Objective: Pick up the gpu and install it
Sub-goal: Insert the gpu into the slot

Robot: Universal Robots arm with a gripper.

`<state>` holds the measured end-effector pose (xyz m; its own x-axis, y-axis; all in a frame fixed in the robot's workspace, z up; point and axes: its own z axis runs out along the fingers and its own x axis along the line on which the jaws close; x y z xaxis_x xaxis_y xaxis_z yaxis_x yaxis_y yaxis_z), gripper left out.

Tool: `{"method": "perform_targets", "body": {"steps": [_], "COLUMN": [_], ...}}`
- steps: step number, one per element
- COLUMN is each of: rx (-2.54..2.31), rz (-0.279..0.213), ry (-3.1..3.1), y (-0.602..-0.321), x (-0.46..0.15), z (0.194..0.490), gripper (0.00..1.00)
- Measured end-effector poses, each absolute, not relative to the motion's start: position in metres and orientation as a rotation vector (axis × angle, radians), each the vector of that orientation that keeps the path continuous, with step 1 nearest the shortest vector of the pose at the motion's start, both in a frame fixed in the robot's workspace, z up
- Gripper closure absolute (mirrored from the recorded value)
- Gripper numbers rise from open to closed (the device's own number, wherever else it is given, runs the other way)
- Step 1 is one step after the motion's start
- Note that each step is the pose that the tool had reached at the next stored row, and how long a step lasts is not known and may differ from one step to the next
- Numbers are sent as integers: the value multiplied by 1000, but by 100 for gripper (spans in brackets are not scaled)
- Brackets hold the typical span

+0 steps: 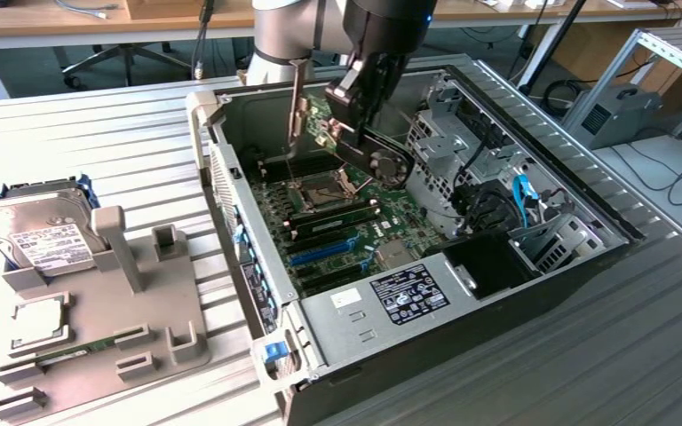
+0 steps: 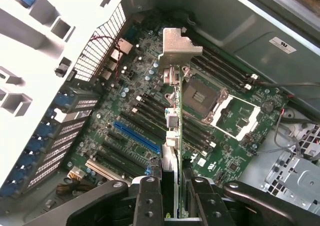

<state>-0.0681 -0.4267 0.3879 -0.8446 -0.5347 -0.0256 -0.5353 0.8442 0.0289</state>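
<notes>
Gpu [image 2: 176, 116] pinched edge-on between gripper [image 2: 175, 186] fingers [image 2: 150, 201], hanging above motherboard [image 2: 235, 121] inside open case [image 1: 353, 337]

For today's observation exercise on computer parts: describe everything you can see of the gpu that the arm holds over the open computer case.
The gpu is a thin flat card, seen edge-on in the wrist view, with a green circuit-board side and a bent silver metal bracket at its far end. It stands on edge, clamped between the fingers of the gripper, above the motherboard inside the open case. It does not appear seated in any slot.
</notes>
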Motion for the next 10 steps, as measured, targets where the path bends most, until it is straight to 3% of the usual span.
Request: {"method": "perform_targets", "body": {"steps": [10], "rx": [-926], "rz": [55], "ry": [2985], "y": [-427], "x": [-68], "z": [388], "gripper": [74]}}
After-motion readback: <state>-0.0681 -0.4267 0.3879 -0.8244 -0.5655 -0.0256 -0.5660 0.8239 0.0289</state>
